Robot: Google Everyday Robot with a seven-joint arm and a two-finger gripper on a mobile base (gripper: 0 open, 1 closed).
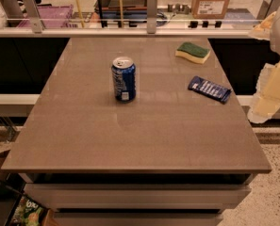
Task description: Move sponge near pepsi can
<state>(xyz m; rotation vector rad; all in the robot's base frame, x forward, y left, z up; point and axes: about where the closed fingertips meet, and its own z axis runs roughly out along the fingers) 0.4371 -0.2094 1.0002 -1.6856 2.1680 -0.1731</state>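
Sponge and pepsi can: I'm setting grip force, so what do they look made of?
The sponge looks like soft pale-yellow foam under a matte dark-green scrub layer. The pepsi can is likely thin metal: glossy blue print, shiny silver top. The gripper hangs right of the table.

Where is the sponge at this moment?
In the camera view, the sponge lies near the far right corner of the table, behind the blue snack wrapper and right of the pepsi can; the claw hangs beyond the right edge.
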